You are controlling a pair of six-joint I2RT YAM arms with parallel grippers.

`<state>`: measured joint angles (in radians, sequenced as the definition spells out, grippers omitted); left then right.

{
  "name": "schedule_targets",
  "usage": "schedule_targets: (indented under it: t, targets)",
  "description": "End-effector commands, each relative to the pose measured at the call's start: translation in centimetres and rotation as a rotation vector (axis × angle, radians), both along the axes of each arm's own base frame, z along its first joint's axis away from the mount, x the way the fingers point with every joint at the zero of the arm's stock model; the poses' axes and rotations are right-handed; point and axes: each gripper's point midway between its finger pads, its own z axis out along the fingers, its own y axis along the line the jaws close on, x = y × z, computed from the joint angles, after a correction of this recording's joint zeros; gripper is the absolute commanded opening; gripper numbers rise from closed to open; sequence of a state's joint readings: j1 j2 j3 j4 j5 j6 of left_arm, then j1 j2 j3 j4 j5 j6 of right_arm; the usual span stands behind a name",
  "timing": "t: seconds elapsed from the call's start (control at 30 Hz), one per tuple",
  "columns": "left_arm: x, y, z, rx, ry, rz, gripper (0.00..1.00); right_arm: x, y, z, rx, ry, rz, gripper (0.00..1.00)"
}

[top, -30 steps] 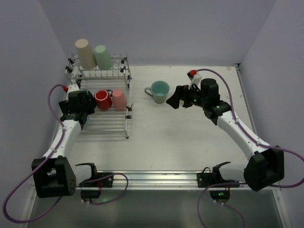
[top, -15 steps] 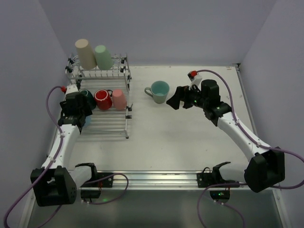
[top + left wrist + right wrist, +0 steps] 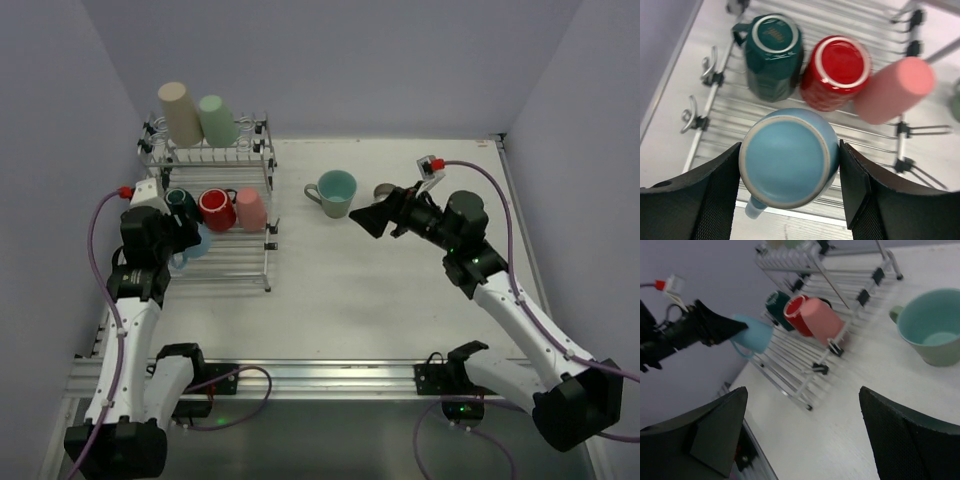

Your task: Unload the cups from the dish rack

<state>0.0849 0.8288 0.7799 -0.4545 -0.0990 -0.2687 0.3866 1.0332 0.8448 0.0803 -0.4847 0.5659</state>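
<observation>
Left gripper [image 3: 789, 186] clasps light blue ceramic mug [image 3: 787, 157] over chrome wire dish rack [image 3: 730, 116]; its smooth sides may slip. Right gripper [image 3: 812, 440] gapes wide.

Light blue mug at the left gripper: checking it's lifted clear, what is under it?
The light blue mug has only wire bars of the dish rack showing around it. The bars straight beneath are covered by the mug itself, so any gap cannot be seen.

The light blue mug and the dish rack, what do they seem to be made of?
The light blue mug: probably glazed ceramic; thick wall, soft sheen, paler foot ring. The dish rack: likely chromed steel wire; thin, bright, reflective bars.
</observation>
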Motion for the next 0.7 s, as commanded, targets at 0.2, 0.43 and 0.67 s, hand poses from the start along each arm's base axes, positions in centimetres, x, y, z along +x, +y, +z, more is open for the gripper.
schedule_targets:
  t: [0.2,0.43,0.67]
  targets:
    - [-2.6,-10.2,14.2,-0.303,-0.464,-0.473,0.15,-9.3,6.2,7.9,0.495,-0.160,0.245,0.91]
    - [-5.4,-14.6,16.8,-0.553,-0.582,-0.707,0.15,-10.6,10.9,8.3,0.504,-0.159,0.414,0.87]
    - [-8.0,-16.3,19.9,-0.689,-0.712,-0.837,0.15,-9.0,13.1,8.2,0.489,-0.125,0.418,0.86]
